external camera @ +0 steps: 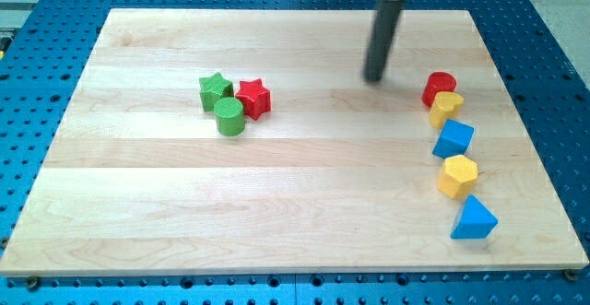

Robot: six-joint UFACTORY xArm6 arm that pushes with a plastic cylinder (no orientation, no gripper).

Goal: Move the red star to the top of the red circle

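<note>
My tip (373, 77) seemingly touches down, rod near-upright.

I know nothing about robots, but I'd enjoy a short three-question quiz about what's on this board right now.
1. True or false: the red star touches the red circle.
2. Which block lies nearest the view's bottom? A) green circle B) blue triangle C) green star
3. Fill in: my tip stands apart from every block, between the red star and the red ____.

Key: 1 false; they sit on opposite sides of the wooden board. 2 B. 3 circle.
</note>
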